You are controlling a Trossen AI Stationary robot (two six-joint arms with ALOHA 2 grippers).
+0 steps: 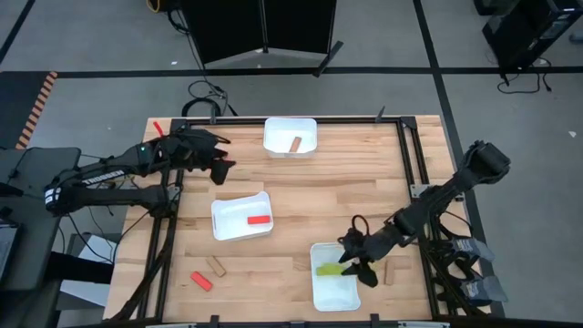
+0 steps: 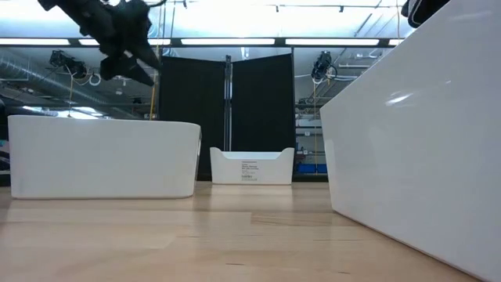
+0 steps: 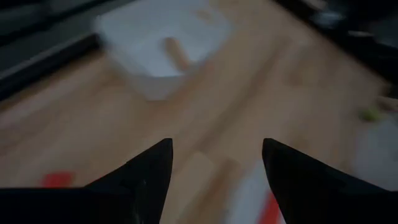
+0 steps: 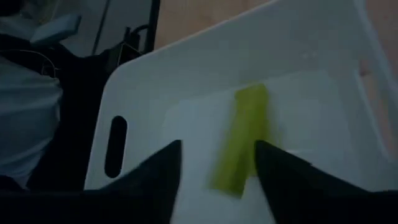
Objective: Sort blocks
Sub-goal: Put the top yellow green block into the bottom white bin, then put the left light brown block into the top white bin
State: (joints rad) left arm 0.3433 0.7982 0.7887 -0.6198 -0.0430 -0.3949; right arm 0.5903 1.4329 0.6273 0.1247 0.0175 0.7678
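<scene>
Your right gripper [image 4: 217, 163] hangs jaws wide over the yellow-green block [image 4: 241, 138] in its white tray [image 4: 155, 81]; left gripper [image 3: 216, 163] jaws wide above the bench [image 3: 261, 87]

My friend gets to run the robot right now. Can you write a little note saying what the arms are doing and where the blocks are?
Left gripper: fingers open, empty, hanging over the wooden table between the far and middle trays.
Right gripper: fingers open just above the yellow-green wooden block lying in the near white plastic tray.
Done: a tan wooden block lies in the far white tray, a red block in the middle white tray, the yellow-green one in the near tray.
Left: a loose red block and a tan block lie near the table's front left; another tan block lies right of the near tray.
</scene>
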